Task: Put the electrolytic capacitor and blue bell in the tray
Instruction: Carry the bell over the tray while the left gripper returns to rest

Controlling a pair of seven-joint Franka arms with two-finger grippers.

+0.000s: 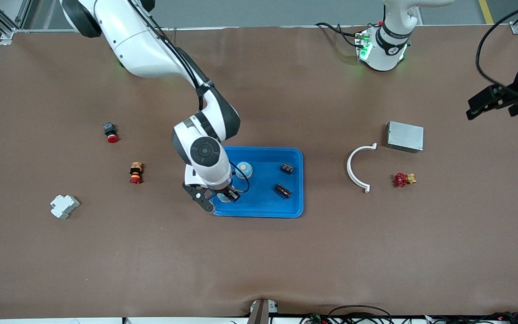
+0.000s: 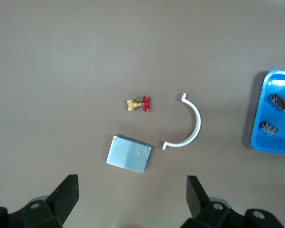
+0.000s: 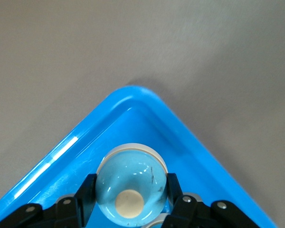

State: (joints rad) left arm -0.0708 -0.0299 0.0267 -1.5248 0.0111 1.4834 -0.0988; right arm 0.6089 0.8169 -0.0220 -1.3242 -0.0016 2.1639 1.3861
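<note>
The blue tray [image 1: 259, 213] lies mid-table. My right gripper [image 1: 222, 196] is in the air over its corner nearest the front camera at the right arm's end, shut on a pale blue bell [image 3: 130, 183]; the fingers [image 3: 87, 192] hold both its sides above the tray's corner [image 3: 133, 93]. A second blue bell [image 1: 243, 169] stands in the tray. Two dark electrolytic capacitors [image 1: 287, 168] [image 1: 282, 190] lie in the tray toward the left arm's end, also seen in the left wrist view [image 2: 278, 102]. My left gripper [image 1: 495, 102] waits open and empty above the table's left-arm end [image 2: 132, 197].
A white curved bracket [image 1: 358, 168], a grey metal box [image 1: 405, 136] and a red-handled brass valve [image 1: 404, 179] lie toward the left arm's end. A red push button [image 1: 110, 132], an orange and red button [image 1: 136, 173] and a white block [image 1: 64, 206] lie toward the right arm's end.
</note>
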